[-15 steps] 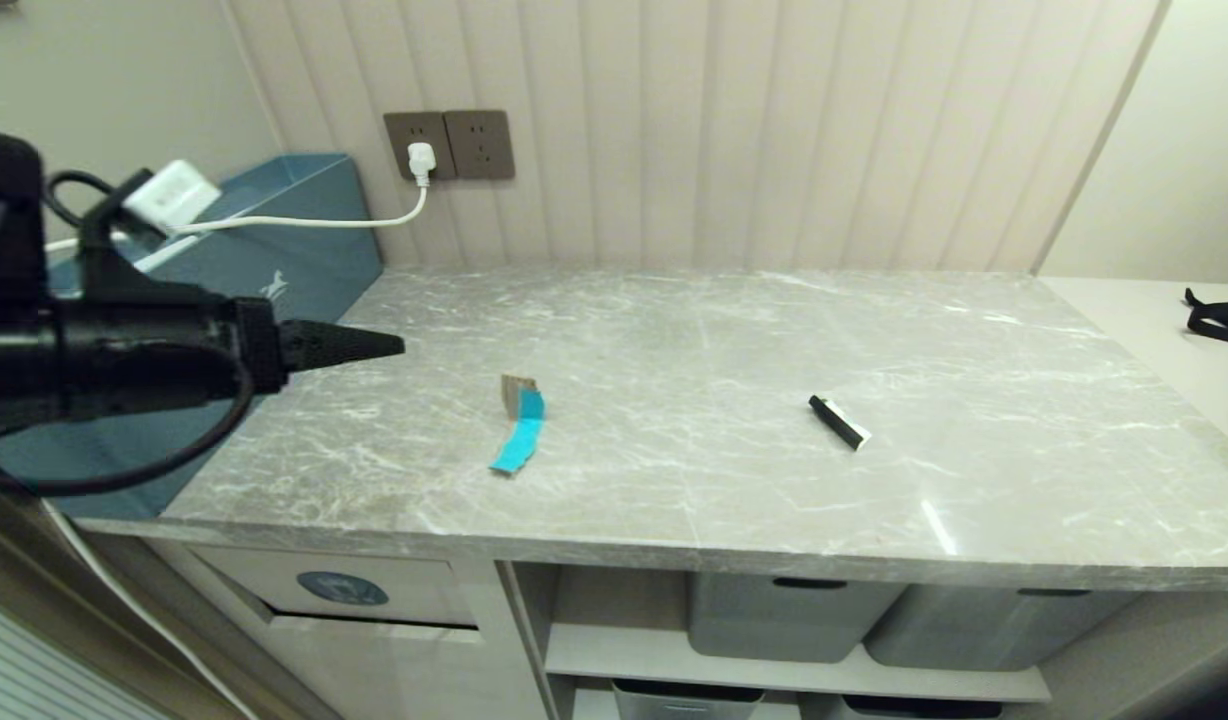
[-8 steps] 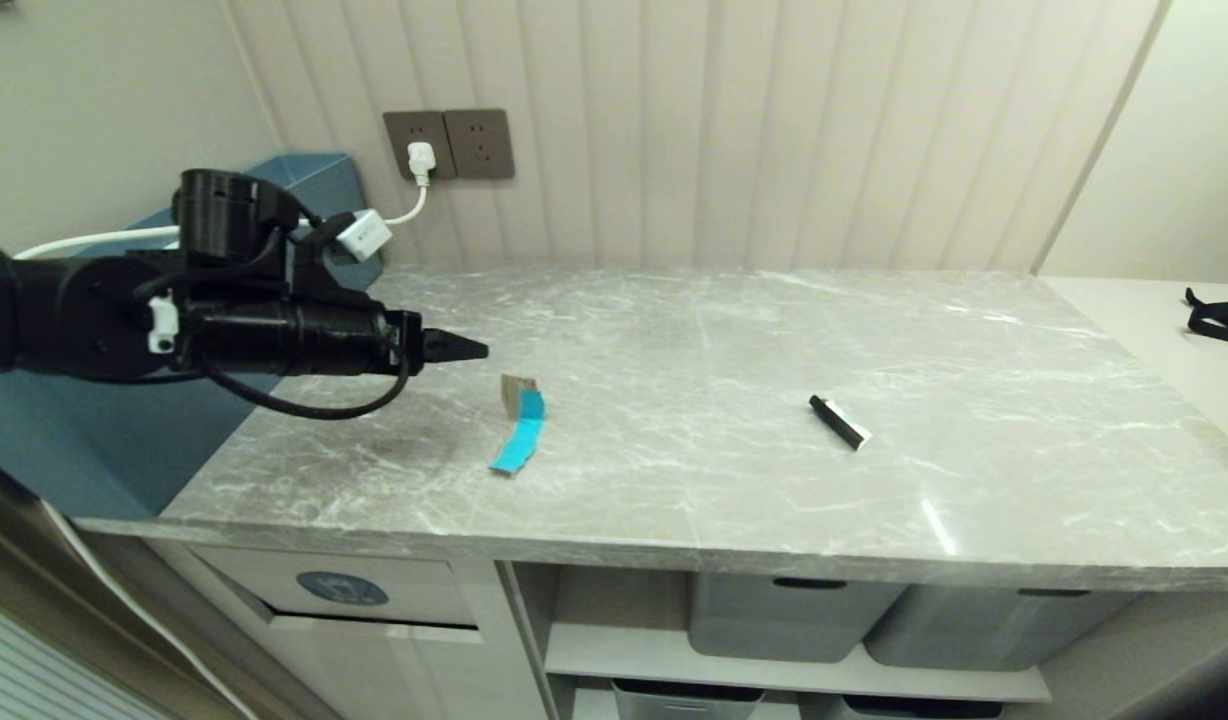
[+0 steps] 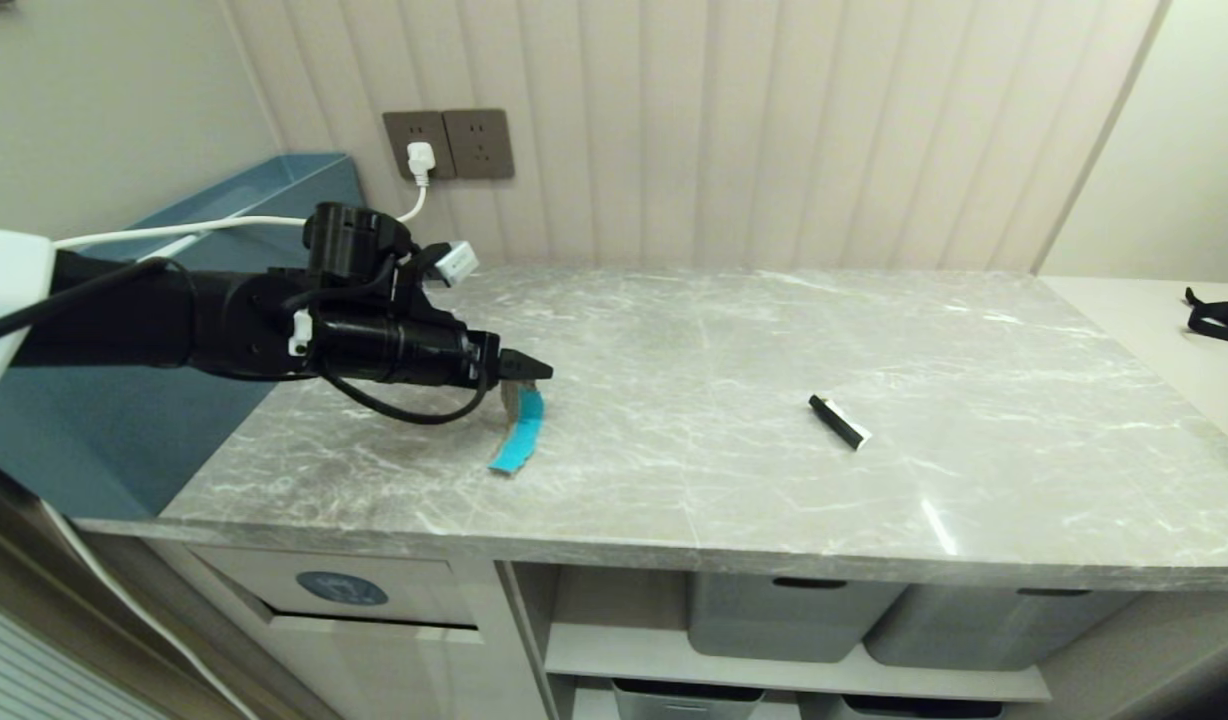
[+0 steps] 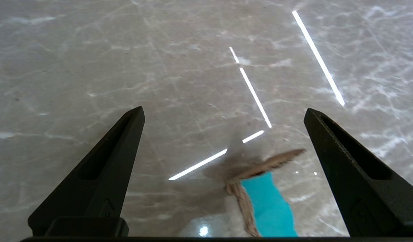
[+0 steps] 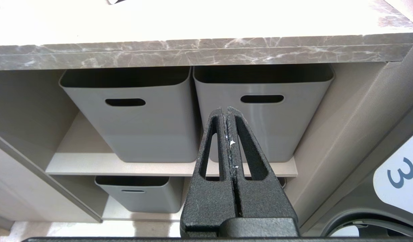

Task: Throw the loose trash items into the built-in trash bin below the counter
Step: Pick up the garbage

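A tan cardboard scrap with a bright blue strip point(image 3: 519, 432) lies on the grey marble counter point(image 3: 734, 330), left of centre. My left gripper point(image 3: 534, 368) hovers just above the scrap's tan end, reaching in from the left. In the left wrist view the cardboard scrap point(image 4: 267, 188) sits between the wide-open fingers of the left gripper point(image 4: 223, 112), nearer one finger, not gripped. A slim black wrapper with a white end point(image 3: 840, 421) lies further right. The built-in trash bin point(image 3: 344, 588) with its blue sticker is under the counter's left end. My right gripper point(image 5: 225, 109) is shut and empty, parked below counter height.
A teal-blue box point(image 3: 124, 420) stands at the counter's left end, with a white cable point(image 3: 274, 220) running to a wall socket point(image 3: 421, 158). Grey plastic tubs point(image 5: 132, 117) fill the shelves under the counter. A black strap point(image 3: 1219, 318) lies at far right.
My left arm has swept rightward over the counter and lowered until its tips reach the cardboard scrap. Both trash pieces stay where they were.
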Tool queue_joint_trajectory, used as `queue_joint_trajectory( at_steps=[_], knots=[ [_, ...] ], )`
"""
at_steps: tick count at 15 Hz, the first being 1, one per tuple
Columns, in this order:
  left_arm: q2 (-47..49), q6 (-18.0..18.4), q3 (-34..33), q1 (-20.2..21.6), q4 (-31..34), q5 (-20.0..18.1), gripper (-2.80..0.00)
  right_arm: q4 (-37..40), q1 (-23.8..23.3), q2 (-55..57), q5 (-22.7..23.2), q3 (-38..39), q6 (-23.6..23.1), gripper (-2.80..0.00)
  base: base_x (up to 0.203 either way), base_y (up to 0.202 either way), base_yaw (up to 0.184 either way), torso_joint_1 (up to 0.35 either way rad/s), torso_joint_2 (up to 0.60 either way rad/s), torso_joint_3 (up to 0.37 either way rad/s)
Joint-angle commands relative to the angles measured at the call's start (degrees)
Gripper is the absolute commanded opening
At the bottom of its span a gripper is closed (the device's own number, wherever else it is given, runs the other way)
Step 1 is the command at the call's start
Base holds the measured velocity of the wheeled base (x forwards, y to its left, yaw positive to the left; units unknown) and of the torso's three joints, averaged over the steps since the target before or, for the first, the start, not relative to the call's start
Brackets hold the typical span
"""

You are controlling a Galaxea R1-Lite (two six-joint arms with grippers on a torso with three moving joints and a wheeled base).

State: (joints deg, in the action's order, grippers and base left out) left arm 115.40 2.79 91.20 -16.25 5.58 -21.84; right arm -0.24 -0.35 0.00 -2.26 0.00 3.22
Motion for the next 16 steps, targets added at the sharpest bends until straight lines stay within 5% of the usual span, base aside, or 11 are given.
queue_joint_trajectory(
  at_steps=[1,10,15,16],
  knots=[
    [0.69,0.02,0.67,-1.07,0.04,0.25,0.0,-0.02,0.0,0.0,0.06,0.09,0.03,-2.8,0.0,0.0,0.0,0.0,0.0,0.0],
    [0.2,5.14,-0.76,-2.03,1.8,3.11,0.0,-0.02,0.0,0.0,-0.03,0.09,0.03,-2.8,0.0,0.0,0.0,0.0,0.0,0.0],
    [0.79,5.12,-0.4,-2.03,1.8,3.2,0.0,-0.02,0.0,0.0,-0.03,0.09,0.03,-2.8,0.0,0.0,0.0,0.0,0.0,0.0],
    [1.12,5.04,-0.16,-2.03,1.8,3.22,-2.8,-0.02,0.0,0.0,-0.03,0.09,0.03,-2.8,0.0,0.0,0.0,0.0,0.0,0.0]
  ],
)
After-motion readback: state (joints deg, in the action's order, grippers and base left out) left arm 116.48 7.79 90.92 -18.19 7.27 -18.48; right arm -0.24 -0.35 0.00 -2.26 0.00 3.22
